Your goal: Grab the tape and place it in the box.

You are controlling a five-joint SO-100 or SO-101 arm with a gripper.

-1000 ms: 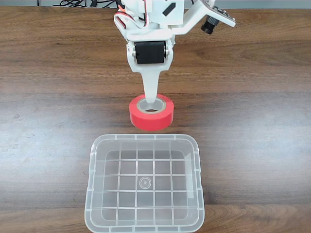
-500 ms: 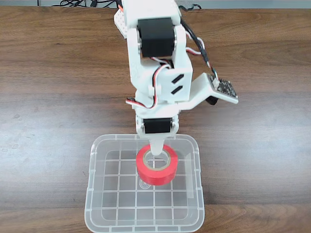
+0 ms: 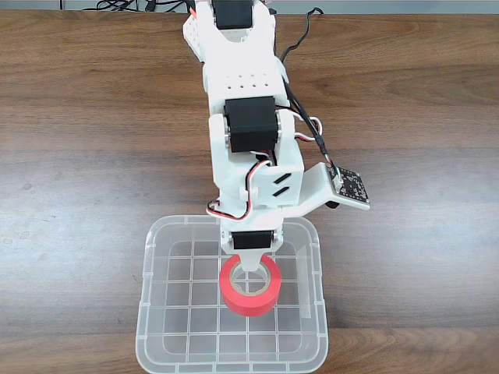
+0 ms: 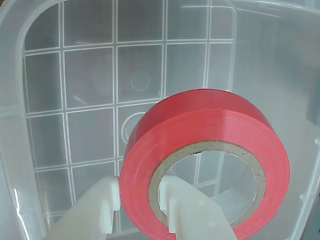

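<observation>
The tape (image 3: 249,291), a red-orange roll with a pale core, is hanging at lower centre of the fixed view, inside the outline of the box (image 3: 150,312). In the wrist view the tape (image 4: 210,130) is filling the lower right, with the box's gridded floor (image 4: 90,75) showing beyond it. The end effector (image 4: 137,202) is pinching the roll's wall, one finger inside the core and one outside. The white arm (image 3: 245,140) is reaching down from the top edge across the wooden desk (image 3: 78,156). The placing step appears to be in hand; the next move calls for lowering slightly and opening the fingers. Compared with half a second earlier, the arm is stretching further forward, carrying the tape deeper toward the box's centre.
</observation>
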